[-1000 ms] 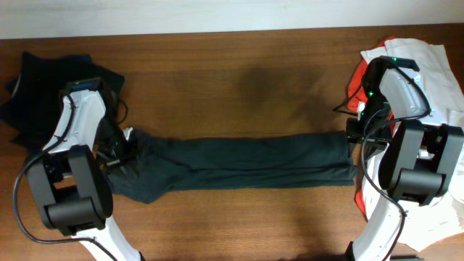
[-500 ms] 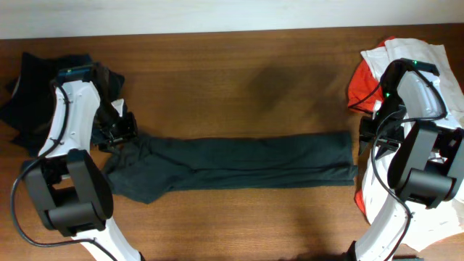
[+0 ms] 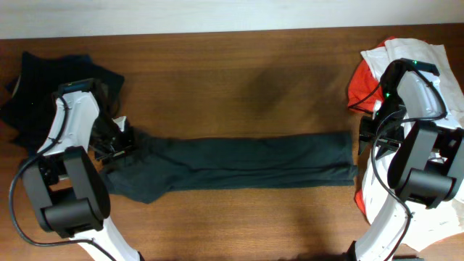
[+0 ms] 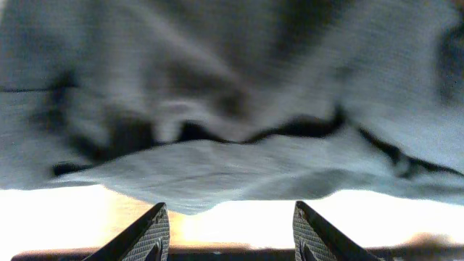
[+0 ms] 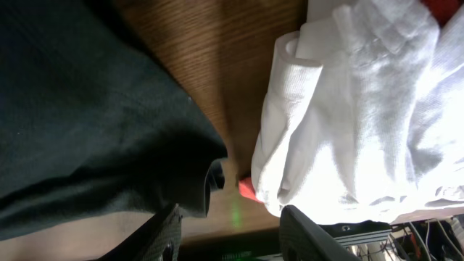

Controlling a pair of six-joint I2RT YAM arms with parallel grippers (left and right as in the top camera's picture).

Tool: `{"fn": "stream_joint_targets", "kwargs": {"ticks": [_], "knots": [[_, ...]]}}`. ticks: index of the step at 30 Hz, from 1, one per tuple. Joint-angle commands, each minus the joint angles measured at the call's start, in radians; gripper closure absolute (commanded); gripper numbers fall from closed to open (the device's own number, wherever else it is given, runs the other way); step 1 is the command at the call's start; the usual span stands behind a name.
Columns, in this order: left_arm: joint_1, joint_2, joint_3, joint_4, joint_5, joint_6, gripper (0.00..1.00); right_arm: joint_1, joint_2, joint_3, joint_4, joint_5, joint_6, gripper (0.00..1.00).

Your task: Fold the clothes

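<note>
The dark shirt (image 3: pixel 246 163) is laid out as a long, narrow band across the middle of the desk (image 3: pixel 239 80), running from near the left edge to near the right edge, with a heap of darker clothes (image 3: pixel 32 87) at the far left corner and white shirts (image 5: pixel 348 109) and a red one (image 3: pixel 357 83) piled at the right edge. The cloth is judged to be soft, light and limp: it can be expected to sag, slide over itself and lose its layers unless all of them are pinched together, best at the two end corners. The left gripper (image 4: pixel 230 217) is seen with its fingers apart and empty, just short of the bunched left end. The right gripper (image 5: pixel 230 217) is likewise spread and empty, over the flat right end where it lies just beside the white pile.
</note>
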Motion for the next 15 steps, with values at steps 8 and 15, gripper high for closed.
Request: {"fn": "stream_joint_targets", "kwargs": {"ticks": [8, 15], "knots": [[-0.121, -0.309, -0.301, 0.005, 0.000, -0.032, 0.46, 0.000, -0.002, -0.006, -0.021, -0.002, 0.005, 0.52], [-0.121, -0.576, -0.550, 0.137, -0.105, -0.319, 0.38, 0.013, -0.002, -0.006, -0.009, -0.017, 0.008, 0.52]]}}
